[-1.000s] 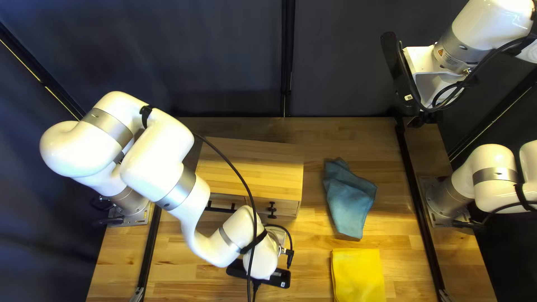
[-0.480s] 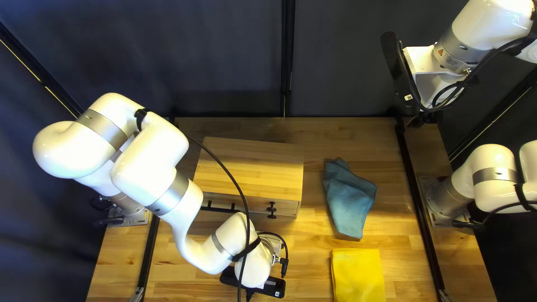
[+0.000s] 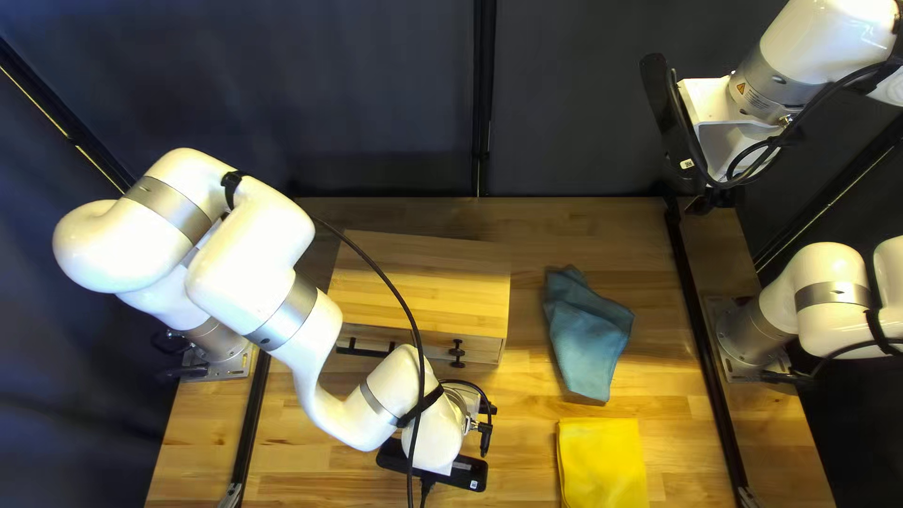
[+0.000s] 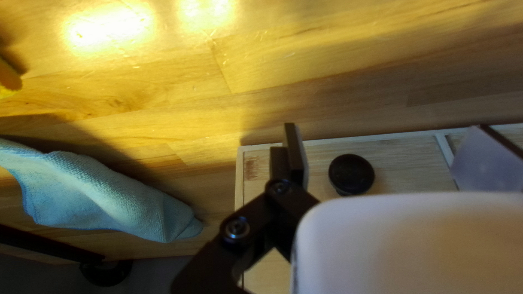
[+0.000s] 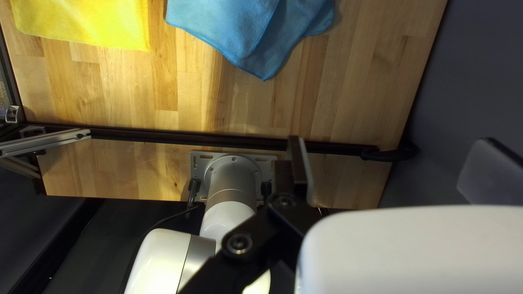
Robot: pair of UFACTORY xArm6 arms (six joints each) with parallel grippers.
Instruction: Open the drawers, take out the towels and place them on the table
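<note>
Here the left gripper (image 4: 388, 157) holds its jaws spread, a round black knob (image 4: 351, 173) between them on the smooth pale wooden drawer front (image 4: 412, 173); the right gripper (image 5: 392, 167) gapes too.

A dark curtain (image 3: 353, 92) hangs at the back, divided by an upright black post (image 3: 483, 99). In the top left view, a black rail (image 3: 248, 423) runs front to back at the left and another (image 3: 695, 317) at the right. A silver metal bar (image 5: 41, 141) lies beside one.
</note>
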